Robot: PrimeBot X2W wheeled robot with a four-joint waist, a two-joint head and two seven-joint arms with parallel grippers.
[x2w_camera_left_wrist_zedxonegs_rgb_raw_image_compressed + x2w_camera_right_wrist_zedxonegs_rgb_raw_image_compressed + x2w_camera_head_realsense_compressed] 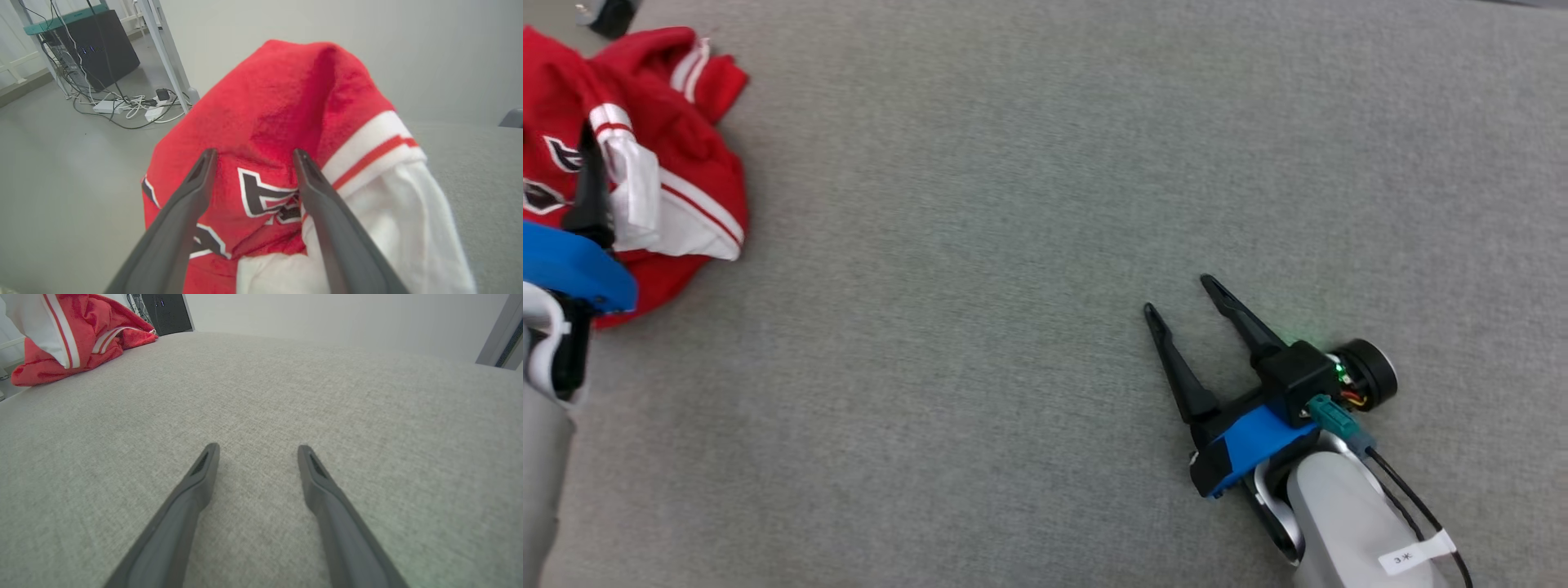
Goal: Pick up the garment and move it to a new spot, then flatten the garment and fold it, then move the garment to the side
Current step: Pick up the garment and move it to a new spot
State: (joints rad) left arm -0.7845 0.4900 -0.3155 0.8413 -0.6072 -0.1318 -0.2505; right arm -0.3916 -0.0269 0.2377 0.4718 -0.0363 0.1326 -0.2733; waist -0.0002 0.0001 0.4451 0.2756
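Garment [690,151]: crumpled red-and-white heap.
Left gripper [253,157]: released, just over the garment.
Right gripper [1176,294]: released, well apart from the garment.

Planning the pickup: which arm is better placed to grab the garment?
Left, probably. The left gripper is open and right at the garment, its fingers framing the red cloth. The right gripper, also open, is over the grey surface, well apart from it.

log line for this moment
phase: pickup, garment not yet gripped | garment: crumpled, far left of surface | left gripper: open, fingers at garment | right gripper: open, over bare surface
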